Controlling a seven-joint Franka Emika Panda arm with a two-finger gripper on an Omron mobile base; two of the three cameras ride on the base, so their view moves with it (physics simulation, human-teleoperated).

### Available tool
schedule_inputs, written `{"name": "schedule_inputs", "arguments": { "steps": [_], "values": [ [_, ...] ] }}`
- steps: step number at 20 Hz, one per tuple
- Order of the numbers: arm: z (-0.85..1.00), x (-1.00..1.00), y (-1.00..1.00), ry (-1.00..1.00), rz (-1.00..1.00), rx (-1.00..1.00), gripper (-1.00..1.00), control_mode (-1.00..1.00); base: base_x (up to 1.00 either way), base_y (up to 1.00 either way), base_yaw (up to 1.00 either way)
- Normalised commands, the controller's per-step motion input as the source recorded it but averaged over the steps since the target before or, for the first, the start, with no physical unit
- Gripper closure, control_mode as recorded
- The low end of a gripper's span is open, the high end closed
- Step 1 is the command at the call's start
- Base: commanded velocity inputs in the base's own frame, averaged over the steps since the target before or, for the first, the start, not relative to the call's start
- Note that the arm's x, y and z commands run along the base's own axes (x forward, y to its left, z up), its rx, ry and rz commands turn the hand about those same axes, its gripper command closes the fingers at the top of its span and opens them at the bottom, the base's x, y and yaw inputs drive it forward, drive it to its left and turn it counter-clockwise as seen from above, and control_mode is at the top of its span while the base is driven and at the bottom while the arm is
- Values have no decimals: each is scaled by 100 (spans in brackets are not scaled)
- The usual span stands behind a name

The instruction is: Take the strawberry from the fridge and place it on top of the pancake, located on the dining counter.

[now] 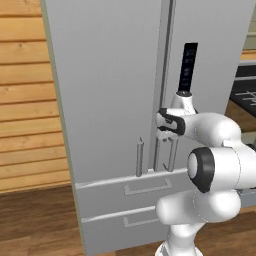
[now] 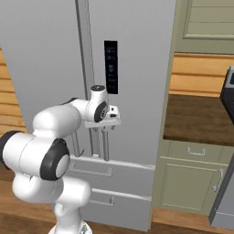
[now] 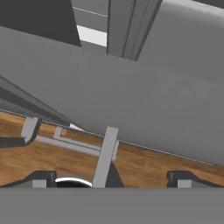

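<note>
The tall light-grey fridge point(image 1: 110, 75) point(image 2: 137, 68) stands in front of me with both doors shut, so the strawberry is hidden. My gripper point(image 1: 166, 142) point(image 2: 104, 130) hangs from the wrist, pointing down, close to the right door's bar handle point(image 1: 172, 156) point(image 2: 106, 147). In the hand view my gripper point(image 3: 111, 177) is open, with its fingertips point(image 3: 43, 177) wide apart, and the handle point(image 3: 105, 157) runs between them, untouched. The pancake and the dining counter are out of view.
Two drawers point(image 1: 145, 187) point(image 2: 91, 171) sit below the doors. A black control panel point(image 1: 187, 67) point(image 2: 110, 66) is on the right door. A wood-plank wall point(image 1: 25, 100) stands to the left; a dark countertop on green cabinets point(image 2: 196, 119) lies to the right.
</note>
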Motion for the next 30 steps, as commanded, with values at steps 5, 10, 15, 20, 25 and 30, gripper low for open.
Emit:
{"name": "schedule_inputs", "arguments": {
  "steps": [5,10,15,20,25,30],
  "values": [
    [-41,0,-2,2,3,0,-100,-100,0,0,0],
    [-20,0,-2,0,1,0,100,-100,0,0,0],
    [-5,-4,-4,0,0,0,100,-100,0,0,0],
    [-6,-23,-38,-3,0,4,100,-100,0,0,0],
    [-8,-62,-65,-8,0,7,100,-100,0,0,0],
    [-1,-79,-84,-13,2,15,100,-100,0,0,0]
  ]
}}
